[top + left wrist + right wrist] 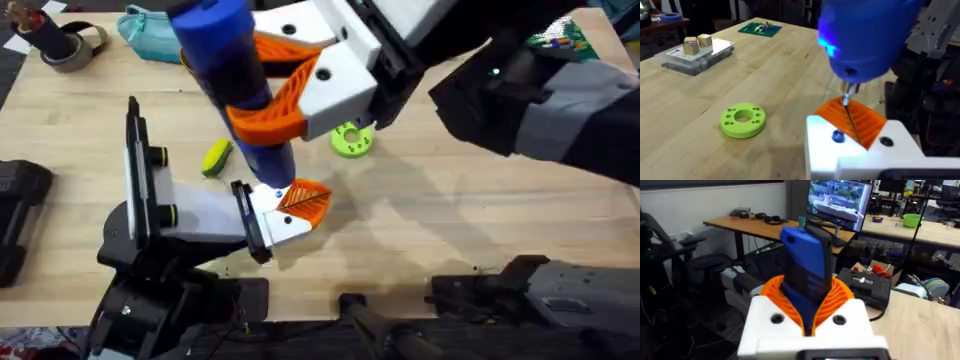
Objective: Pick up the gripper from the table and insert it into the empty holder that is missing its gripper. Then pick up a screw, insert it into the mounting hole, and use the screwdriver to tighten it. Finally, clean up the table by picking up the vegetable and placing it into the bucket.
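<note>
My right gripper point(247, 85), white with orange ribbed fingers, is shut on the blue screwdriver point(222, 45), held nearly upright. The right wrist view has the blue handle point(807, 265) clamped between the orange pads point(840, 297). The thin shaft point(851, 117) points down onto the small orange gripper point(303, 203) on its white base, seated at the holder's point(200, 215) black end plate. A blue screw point(837, 136) sits in the white base beside the tip. The corn vegetable point(216, 157) lies on the table behind the holder. The bucket is hidden.
A green ring disc point(351, 140) lies just beyond the small gripper, also in the left wrist view point(743, 120). A teal pouch point(150, 35) and a tape roll point(70, 45) sit at the far left. A clear box point(695, 52) and a green board point(759, 28) lie farther off.
</note>
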